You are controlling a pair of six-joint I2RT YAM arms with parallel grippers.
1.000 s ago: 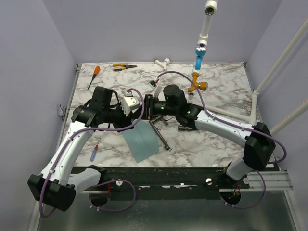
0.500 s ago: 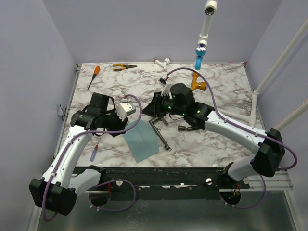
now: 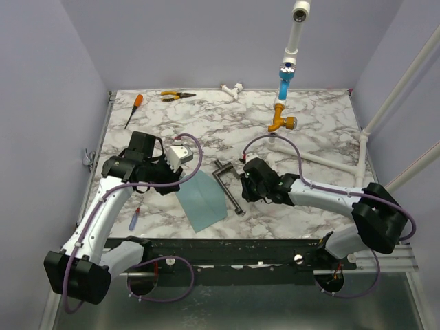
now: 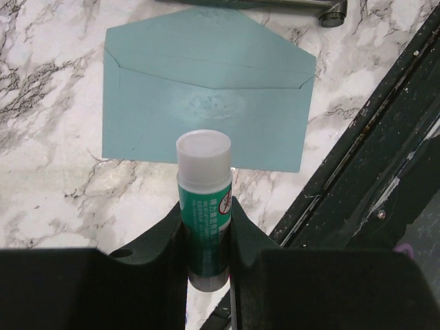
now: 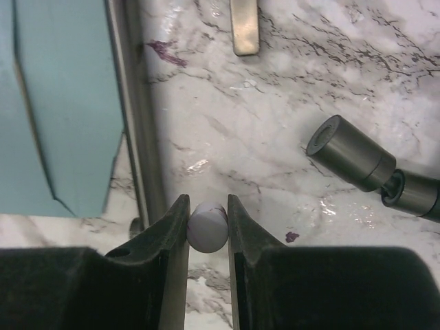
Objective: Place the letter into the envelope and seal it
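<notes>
From above, the envelope (image 3: 201, 198) lies lower centre on the tabletop (image 3: 323, 137). No letter shows, so it is probably inside.

Left wrist: the left fingers (image 4: 168, 237) clamp a glue stick (image 4: 203, 185) below the open flap.

Right wrist: the right fingers (image 5: 175, 234) pinch what looks like its cap (image 5: 207, 228).

Gluing and folding remain.

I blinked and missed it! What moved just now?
The right fingers pulled away from the left fingers and sank low near the envelope, clamped on a small white round piece. The left fingers kept the glue stick; the envelope stayed put.
</notes>
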